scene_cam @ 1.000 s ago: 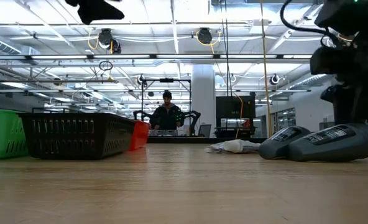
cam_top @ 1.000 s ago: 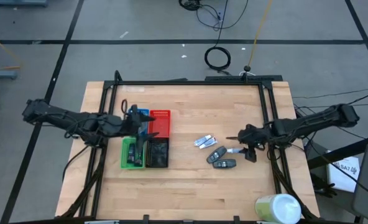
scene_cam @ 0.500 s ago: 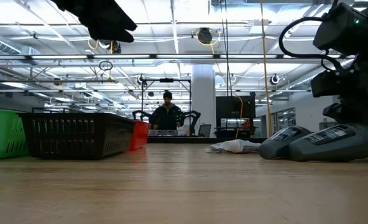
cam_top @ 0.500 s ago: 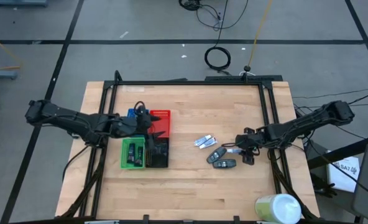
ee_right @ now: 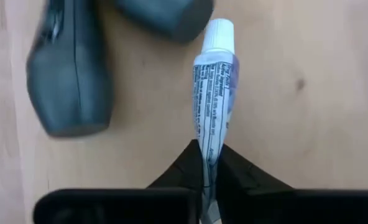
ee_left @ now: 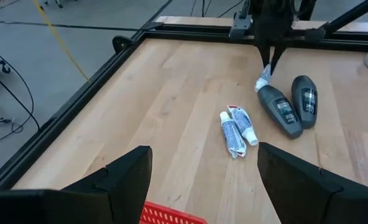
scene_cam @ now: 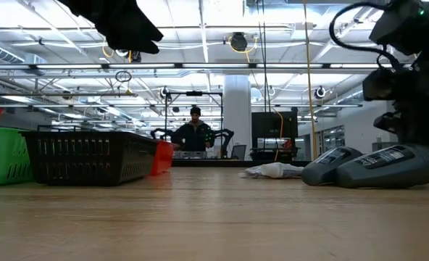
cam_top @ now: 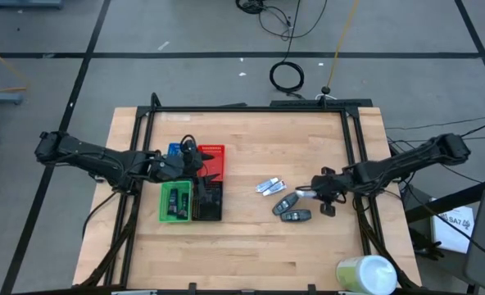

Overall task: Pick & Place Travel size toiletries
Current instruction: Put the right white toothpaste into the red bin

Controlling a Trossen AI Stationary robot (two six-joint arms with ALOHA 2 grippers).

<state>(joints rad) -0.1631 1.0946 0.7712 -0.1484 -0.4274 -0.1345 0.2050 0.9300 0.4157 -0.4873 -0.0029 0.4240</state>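
Observation:
My right gripper [cam_top: 315,194] is shut on a small white tube [ee_right: 212,87] with a white cap, which lies beside two dark grey bottles [cam_top: 290,210] right of the table's middle. Two more small tubes [cam_top: 269,186] lie flat just to their left. My left gripper [ee_left: 202,180] hangs open, with nothing in it, over the red tray [cam_top: 213,160]. The green tray [cam_top: 174,201] holds a few small items. My right gripper pinches the tube's flat crimped tail end [ee_right: 207,158] between its two fingers. The fingers slant down from the table's right side and lie along the tube. The tube lies on the wood, its cap [ee_right: 219,30] pointing toward the dark bottles.
Blue [cam_top: 177,150], red, green and black [cam_top: 207,201] trays stand together at the left of the table. A big pale green cylinder [cam_top: 365,273] stands at the near right corner. A person [scene_cam: 194,134] sits far behind the table. Bare wood lies between the trays and the tubes.
My right gripper has sunk a little and shut on the tail of the white tube, which stays on the table. My left gripper has gone a short way toward the table's right and down, above the trays, and stays open.

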